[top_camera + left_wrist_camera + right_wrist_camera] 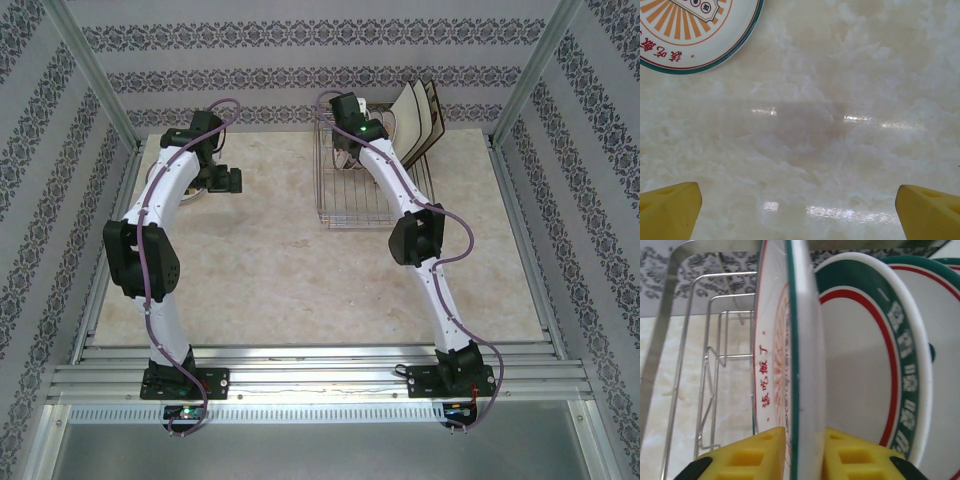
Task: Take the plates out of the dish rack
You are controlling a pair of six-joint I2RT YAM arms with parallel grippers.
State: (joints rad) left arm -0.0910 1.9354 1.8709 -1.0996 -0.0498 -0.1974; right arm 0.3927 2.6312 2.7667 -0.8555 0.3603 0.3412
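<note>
Plates [865,365] stand on edge in the dish rack [352,195] at the far right of the surface [270,250]. My right gripper [804,440] is clamped on the rim of one round plate [805,355], a yellow pad [762,452] against each face. My left gripper [797,210] hangs spread wide over the surface, holding nothing, near a flat-lying plate [690,30].

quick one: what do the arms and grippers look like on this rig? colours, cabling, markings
The left arm and right arm both have white rounded links, black joint housings and black bases, and a purple cable loops along each. The left gripper and right gripper have yellow fingers with moulded slots. A green light glows at the right wrist.
</note>
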